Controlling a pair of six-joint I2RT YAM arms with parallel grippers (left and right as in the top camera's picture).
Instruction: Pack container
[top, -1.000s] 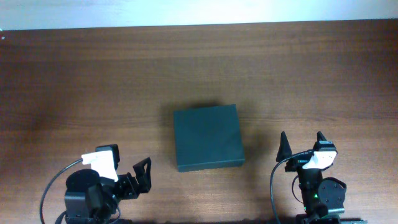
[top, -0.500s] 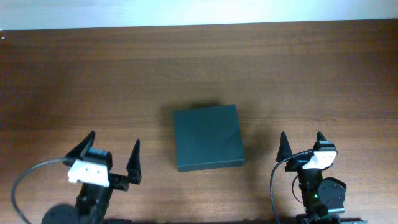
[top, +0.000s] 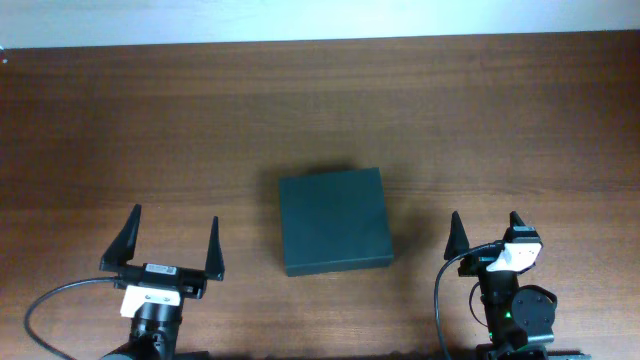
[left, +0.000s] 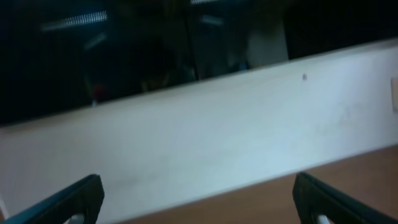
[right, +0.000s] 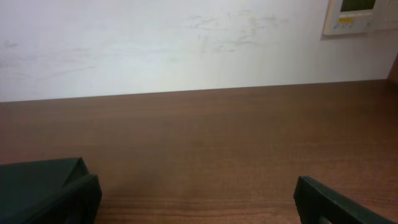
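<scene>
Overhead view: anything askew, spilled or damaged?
Minor skew only: the dark green matte rectangular box lies closed, turned slightly askew on the brown wooden table. No spill or damage shows. The left gripper and right gripper stand open, clear of it.

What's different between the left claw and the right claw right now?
From above, the fingers of the left gripper look spread wider than those of the right gripper. The left gripper's camera sees mostly wall, so it seems tilted up; the right gripper's sees the table and a corner of the container. Both are open, empty and clear of the container.
</scene>
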